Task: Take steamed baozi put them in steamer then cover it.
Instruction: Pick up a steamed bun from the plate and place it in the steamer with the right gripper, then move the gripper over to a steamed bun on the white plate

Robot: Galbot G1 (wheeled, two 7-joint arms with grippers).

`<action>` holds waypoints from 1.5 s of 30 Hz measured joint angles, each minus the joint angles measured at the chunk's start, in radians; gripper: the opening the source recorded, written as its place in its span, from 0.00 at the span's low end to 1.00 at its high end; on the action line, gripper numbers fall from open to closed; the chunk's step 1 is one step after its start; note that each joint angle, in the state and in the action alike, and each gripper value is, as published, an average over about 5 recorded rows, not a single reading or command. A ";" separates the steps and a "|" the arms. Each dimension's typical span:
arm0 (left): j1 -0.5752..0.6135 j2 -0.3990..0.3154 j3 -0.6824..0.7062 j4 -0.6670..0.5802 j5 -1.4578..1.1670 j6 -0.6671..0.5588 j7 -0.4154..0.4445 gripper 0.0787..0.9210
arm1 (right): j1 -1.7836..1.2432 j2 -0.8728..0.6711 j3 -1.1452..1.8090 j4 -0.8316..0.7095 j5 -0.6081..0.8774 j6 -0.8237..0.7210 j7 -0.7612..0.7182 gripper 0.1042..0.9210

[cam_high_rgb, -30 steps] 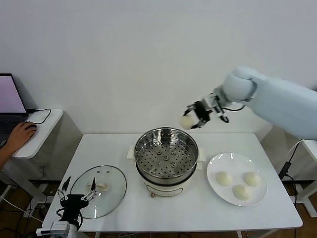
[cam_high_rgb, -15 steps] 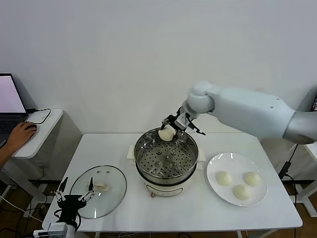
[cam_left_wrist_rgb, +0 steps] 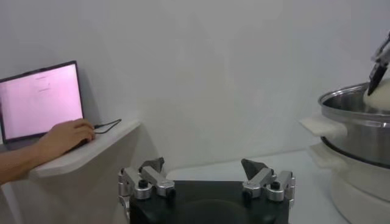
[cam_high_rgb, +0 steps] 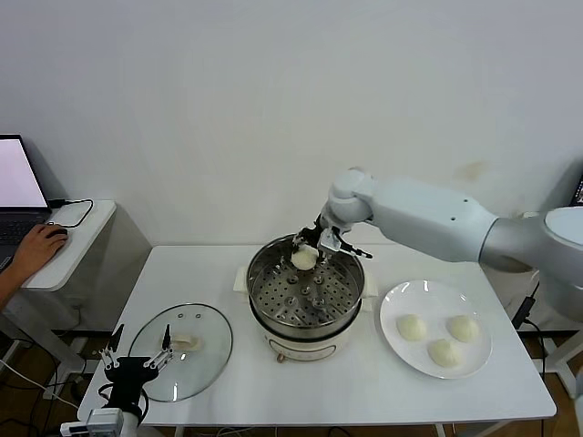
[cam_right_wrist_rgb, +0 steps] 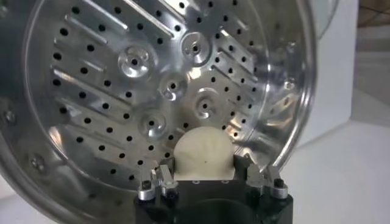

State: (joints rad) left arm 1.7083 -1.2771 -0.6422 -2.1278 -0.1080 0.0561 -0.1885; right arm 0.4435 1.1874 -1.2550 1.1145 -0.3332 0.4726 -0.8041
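The right claw [cam_high_rgb: 307, 250] grips one bun [cam_high_rgb: 302, 259] over the steamer [cam_high_rgb: 306, 296]; three buns [cam_high_rgb: 442, 339] wait on one plate [cam_high_rgb: 401, 300]; the left claw [cam_high_rgb: 138, 357] gapes wide by one lid [cam_high_rgb: 209, 350].

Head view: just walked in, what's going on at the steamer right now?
The right gripper is shut on a baozi, holding it inside the steamer just above the perforated tray, not yet released. Three more baozi wait on the plate to the right. The cover lies on the table left of the steamer. The left gripper is parked, open, low by the cover at the table's front-left edge.
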 measured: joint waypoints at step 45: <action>-0.002 0.044 0.001 -0.044 -0.010 0.025 0.000 0.88 | 0.300 -0.668 -0.167 0.559 0.515 -0.693 -0.155 0.88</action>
State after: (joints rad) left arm 1.7068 -1.2329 -0.6413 -2.1718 -0.1176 0.0807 -0.1887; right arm 0.7433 0.5198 -1.4222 1.6735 0.1822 -0.2207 -0.9595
